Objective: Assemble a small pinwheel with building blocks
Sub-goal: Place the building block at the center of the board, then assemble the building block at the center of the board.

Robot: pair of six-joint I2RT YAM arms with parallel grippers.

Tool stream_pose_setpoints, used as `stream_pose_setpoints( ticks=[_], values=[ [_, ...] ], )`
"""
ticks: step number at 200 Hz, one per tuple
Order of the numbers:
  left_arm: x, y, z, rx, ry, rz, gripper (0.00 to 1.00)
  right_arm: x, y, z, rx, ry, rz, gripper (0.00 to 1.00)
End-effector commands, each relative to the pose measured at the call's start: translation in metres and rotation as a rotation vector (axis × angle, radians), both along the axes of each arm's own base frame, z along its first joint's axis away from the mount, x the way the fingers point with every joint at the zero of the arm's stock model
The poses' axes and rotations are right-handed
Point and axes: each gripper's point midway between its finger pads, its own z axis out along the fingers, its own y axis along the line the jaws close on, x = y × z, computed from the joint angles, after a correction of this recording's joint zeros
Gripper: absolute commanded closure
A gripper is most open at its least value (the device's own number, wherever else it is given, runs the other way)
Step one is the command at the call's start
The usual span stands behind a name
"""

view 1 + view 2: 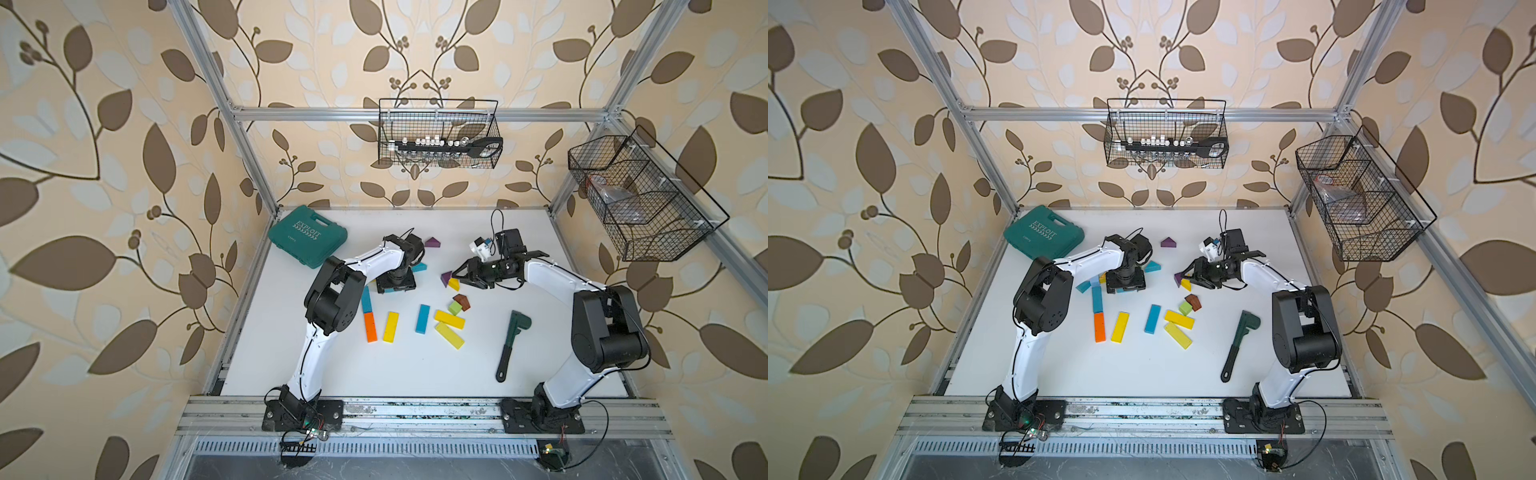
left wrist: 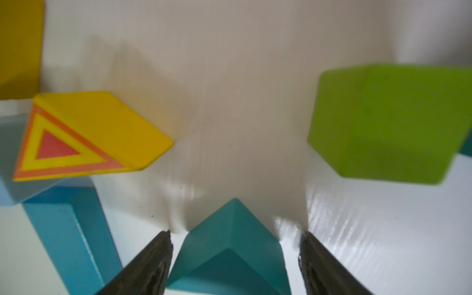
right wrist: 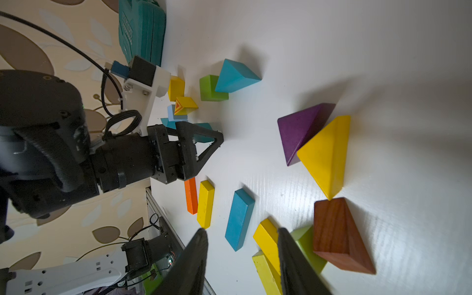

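Observation:
My left gripper (image 2: 235, 233) points down at the table, open, with a teal wedge (image 2: 229, 245) between its fingers and a gap on each side. Around it lie a yellow wedge with an orange triangle face (image 2: 102, 127), a green cube (image 2: 388, 122) and a teal bar (image 2: 69, 229). My right gripper (image 1: 455, 274) is open with nothing in it, hovering beside a purple wedge (image 3: 301, 130) and a yellow wedge (image 3: 327, 155). Nearer the front lie a brown wedge (image 1: 462, 301), a green block (image 1: 455, 308), two yellow bars (image 1: 449, 319), a teal bar (image 1: 423, 318), a yellow bar (image 1: 390, 327) and an orange bar (image 1: 370, 327).
A teal case (image 1: 307, 237) lies at the back left corner. A dark green toy wrench (image 1: 512, 345) lies front right. Another purple wedge (image 1: 432, 242) sits near the back. Wire baskets (image 1: 438, 133) hang on the back and right frame rails.

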Motion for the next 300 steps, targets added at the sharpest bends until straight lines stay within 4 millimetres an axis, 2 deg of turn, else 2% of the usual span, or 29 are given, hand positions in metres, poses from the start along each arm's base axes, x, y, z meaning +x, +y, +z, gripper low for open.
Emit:
stream_pose_setpoints(
  ticks=[1, 26, 50, 64, 79, 86, 124, 142, 182, 228, 271, 289, 300],
  values=[
    [-0.011, -0.004, 0.034, -0.03, -0.013, -0.058, 0.16, -0.006, -0.003, -0.002, -0.016, 0.001, 0.007, 0.54],
    [-0.027, 0.009, 0.066, 0.016, -0.024, -0.178, 0.08, -0.007, -0.005, 0.0, -0.024, -0.006, 0.003, 0.54],
    [-0.047, 0.027, 0.078, 0.046, -0.017, -0.304, 0.06, -0.008, -0.006, -0.001, -0.027, -0.009, 0.0, 0.53],
    [-0.057, 0.032, 0.074, 0.048, 0.002, -0.361, 0.16, -0.007, -0.006, -0.003, -0.023, -0.008, -0.002, 0.54],
    [-0.065, 0.035, 0.063, 0.052, 0.035, -0.381, 0.35, -0.008, -0.005, -0.007, -0.02, 0.0, -0.002, 0.54],
    [-0.067, 0.035, 0.06, 0.049, 0.045, -0.38, 0.37, -0.008, -0.005, -0.008, -0.02, 0.003, -0.002, 0.54],
    [-0.059, 0.01, 0.045, -0.062, 0.042, -0.341, 0.4, -0.009, -0.005, -0.01, -0.022, 0.003, -0.004, 0.54],
    [-0.051, 0.005, 0.035, -0.06, 0.055, -0.31, 0.46, -0.009, -0.006, -0.011, -0.024, 0.004, -0.004, 0.54],
    [-0.034, 0.014, 0.014, -0.025, 0.086, -0.222, 0.54, -0.01, -0.01, -0.013, -0.027, 0.007, -0.011, 0.54],
    [-0.024, 0.011, 0.007, -0.035, 0.081, -0.203, 0.56, -0.009, -0.012, -0.015, -0.025, 0.009, -0.018, 0.54],
    [-0.02, 0.01, 0.0, -0.076, 0.095, -0.14, 0.55, -0.009, -0.011, -0.019, -0.019, 0.014, -0.019, 0.54],
    [-0.018, 0.012, -0.002, -0.071, 0.097, -0.108, 0.45, -0.009, -0.011, -0.02, -0.014, 0.014, -0.019, 0.54],
    [-0.017, 0.016, -0.003, -0.062, 0.095, -0.086, 0.42, -0.009, -0.011, -0.021, -0.014, 0.017, -0.02, 0.54]
  ],
)
